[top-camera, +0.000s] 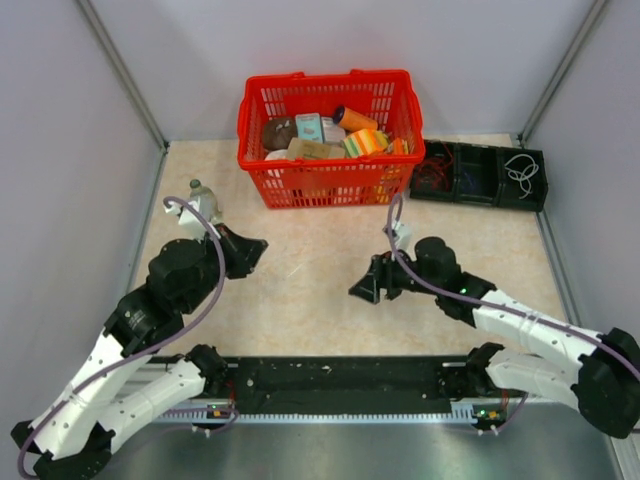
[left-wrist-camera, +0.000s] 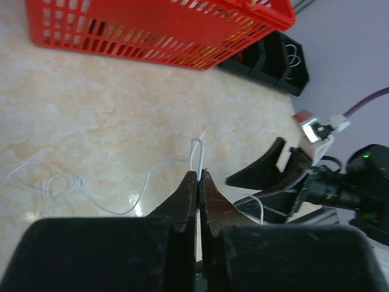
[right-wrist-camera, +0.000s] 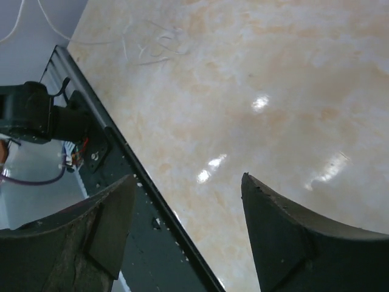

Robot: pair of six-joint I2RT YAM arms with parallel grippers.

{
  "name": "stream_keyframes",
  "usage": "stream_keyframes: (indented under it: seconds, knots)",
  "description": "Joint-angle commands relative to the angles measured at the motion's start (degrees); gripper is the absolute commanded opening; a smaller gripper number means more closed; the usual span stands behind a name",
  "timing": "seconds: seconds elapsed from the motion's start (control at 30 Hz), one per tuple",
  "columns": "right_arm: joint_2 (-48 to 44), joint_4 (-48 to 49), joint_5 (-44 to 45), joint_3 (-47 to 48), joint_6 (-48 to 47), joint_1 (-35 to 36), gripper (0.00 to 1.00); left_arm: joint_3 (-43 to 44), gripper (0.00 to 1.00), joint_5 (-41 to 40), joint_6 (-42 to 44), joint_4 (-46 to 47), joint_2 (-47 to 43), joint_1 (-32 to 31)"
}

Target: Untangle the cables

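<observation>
My left gripper (left-wrist-camera: 199, 174) is shut on a thin white cable (left-wrist-camera: 196, 152) whose end loops up just above the fingertips. The cable trails left and down to loose white coils (left-wrist-camera: 58, 184) lying on the beige table. In the top view the left gripper (top-camera: 252, 252) sits left of centre and the right gripper (top-camera: 362, 287) faces it from the right. My right gripper (right-wrist-camera: 188, 179) is open and empty above the middle of the table. Its black fingers (left-wrist-camera: 267, 167) show in the left wrist view, with a short white wire arc (left-wrist-camera: 260, 205) close by. Faint thin wires (right-wrist-camera: 149, 48) lie far off in the right wrist view.
A red basket (top-camera: 258, 125) full of packaged goods stands at the back centre. A black compartment tray (top-camera: 482, 196) at the back right holds white cables (top-camera: 522, 172) and reddish ones (top-camera: 432, 176). A black rail (top-camera: 340, 385) runs along the near edge.
</observation>
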Motion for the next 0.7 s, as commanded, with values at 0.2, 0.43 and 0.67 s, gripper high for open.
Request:
stream_keyframes:
  seconds: [0.2, 0.43, 0.67]
  knots:
    - [15.64, 22.1, -1.24, 5.3, -2.37, 7.6, 0.87, 9.33, 0.0, 7.69, -2.01, 4.63, 1.21, 0.17]
    - [20.83, 28.77, 1.92, 5.05, -0.7, 8.92, 0.87, 14.86, 0.0, 10.77, -1.22, 6.48, 2.0, 0.17]
    - [26.62, 42.56, -4.41, 5.3, -3.25, 12.43, 0.87, 17.42, 0.0, 12.35, -1.66, 7.62, 2.71, 0.17]
